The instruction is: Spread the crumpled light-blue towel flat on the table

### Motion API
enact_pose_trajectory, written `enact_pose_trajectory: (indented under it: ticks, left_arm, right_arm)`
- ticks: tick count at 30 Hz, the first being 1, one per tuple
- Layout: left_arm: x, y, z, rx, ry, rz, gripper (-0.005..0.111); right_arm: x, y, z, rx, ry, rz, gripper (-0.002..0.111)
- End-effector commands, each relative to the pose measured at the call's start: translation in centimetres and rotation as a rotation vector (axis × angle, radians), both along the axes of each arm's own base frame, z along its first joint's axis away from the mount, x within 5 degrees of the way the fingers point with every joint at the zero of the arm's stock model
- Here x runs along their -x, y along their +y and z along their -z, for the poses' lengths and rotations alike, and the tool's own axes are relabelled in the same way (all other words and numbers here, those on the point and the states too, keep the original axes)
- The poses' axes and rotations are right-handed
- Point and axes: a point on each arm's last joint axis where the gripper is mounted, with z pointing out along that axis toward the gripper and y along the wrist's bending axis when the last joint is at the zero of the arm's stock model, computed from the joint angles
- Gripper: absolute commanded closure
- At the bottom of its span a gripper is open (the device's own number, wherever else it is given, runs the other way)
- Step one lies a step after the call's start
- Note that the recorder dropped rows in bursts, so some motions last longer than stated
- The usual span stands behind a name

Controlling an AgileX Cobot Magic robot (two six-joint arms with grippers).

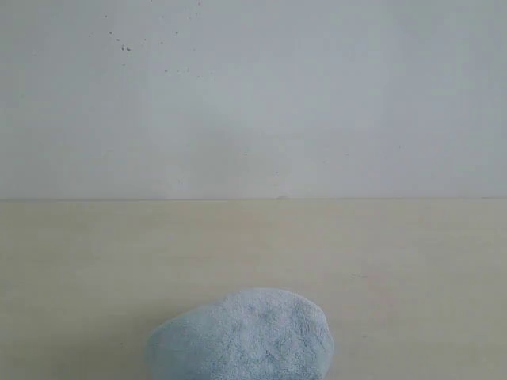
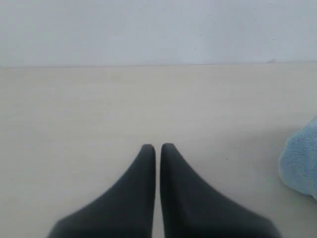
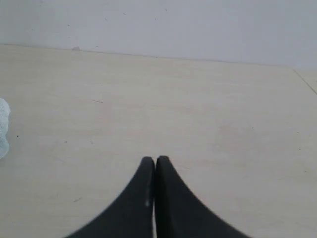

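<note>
Soft even light, faint shadows, mild blur, washed-out, no glare.

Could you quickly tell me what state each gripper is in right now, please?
Left gripper: closed, holding nothing.
Right gripper: closed, holding nothing.

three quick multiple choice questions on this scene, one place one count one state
1. In the exterior view, where on the pale beige wood-look table is the fluffy light-blue terry towel? A far left B bottom middle C far right
2. Of the black left claw and black right claw, how many touch it? A none B one C two
3. The towel's state? A spread flat B bunched lump C neatly folded
B: it sits bottom centre; A: both claws are over bare table; B: it forms a rounded heap.
</note>
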Motion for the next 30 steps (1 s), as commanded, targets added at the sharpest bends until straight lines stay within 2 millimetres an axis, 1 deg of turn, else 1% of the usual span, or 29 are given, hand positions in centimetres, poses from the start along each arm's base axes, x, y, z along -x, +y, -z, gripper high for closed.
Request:
enact_pose_trajectory:
  ticks: [1,4,5,8,10,13,17,19,20,21,22,23,24,25,26,27,28,30]
  left_arm:
    - [0.0,0.0,-0.1,0.011,-0.01,-0.001,0.103]
    - [0.0,0.0,-0.1,0.011,-0.01,-0.001,0.103]
    - [0.0,0.0,-0.1,0.009,-0.01,0.0,0.103]
    - [0.0,0.2,-0.2,-0.146,-0.018,0.005,0.103]
    - [0.0,0.3,-0.2,-0.175,-0.019,0.008,0.103]
    - [0.0,0.3,-0.2,-0.175,-0.019,0.008,0.103]
    - [0.0,0.3,-0.2,-0.183,-0.02,0.009,0.103]
    - [-0.1,0.4,-0.3,-0.304,-0.04,0.014,0.103]
    - [-0.1,0.4,-0.5,-0.298,-0.063,0.013,0.103]
    - [-0.2,0.3,-0.9,-0.237,-0.109,0.011,0.103]
    - [-0.2,0.1,-1.5,-0.096,-0.168,0.005,0.103]
    - [-0.2,0.0,-2.1,0.076,-0.223,-0.003,0.103]
    - [-0.2,0.0,-2.6,0.293,-0.263,-0.016,0.103]
    - [-0.2,0.0,-3.0,0.472,-0.295,-0.029,0.103]
    - [-0.1,0.2,-3.3,0.587,-0.323,-0.039,0.103]
    - [-0.1,0.4,-3.8,0.67,-0.376,-0.05,0.103]
    - [0.0,0.6,-4.1,0.712,-0.413,-0.059,0.103]
    - [0.2,1.0,-4.7,0.729,-0.495,-0.069,0.103]
  right_arm:
    - [0.0,0.0,-0.1,-0.001,-0.01,0.002,0.109]
    - [0.0,0.0,-0.1,-0.001,-0.01,0.002,0.109]
    - [0.0,0.0,-0.1,0.026,-0.011,-0.001,0.109]
    - [0.0,-0.2,-0.1,0.164,-0.021,-0.015,0.109]
    - [0.0,-0.2,-0.1,0.222,-0.025,-0.026,0.109]
    - [0.0,-0.2,-0.2,0.258,-0.034,-0.036,0.109]
    - [-0.1,-0.2,-0.4,0.252,-0.059,-0.037,0.109]
    - [-0.1,-0.1,-0.8,0.244,-0.107,-0.041,0.109]
    - [-0.2,0.0,-1.1,0.233,-0.133,-0.042,0.109]
    - [-0.2,0.1,-1.3,0.197,-0.16,-0.044,0.109]
    - [-0.2,0.2,-1.8,0.078,-0.199,-0.037,0.109]
    - [-0.2,0.3,-2.1,-0.049,-0.23,-0.03,0.109]
    - [-0.2,0.4,-2.4,-0.161,-0.253,-0.023,0.109]
    - [-0.2,0.4,-2.9,-0.315,-0.288,-0.013,0.109]
    - [-0.2,0.3,-3.2,-0.406,-0.311,-0.006,0.109]
    - [-0.1,0.3,-3.5,-0.501,-0.341,0.0,0.109]
    - [-0.1,0.2,-3.9,-0.566,-0.376,0.003,0.109]
    - [0.0,0.0,-4.5,-0.624,-0.444,0.004,0.109]
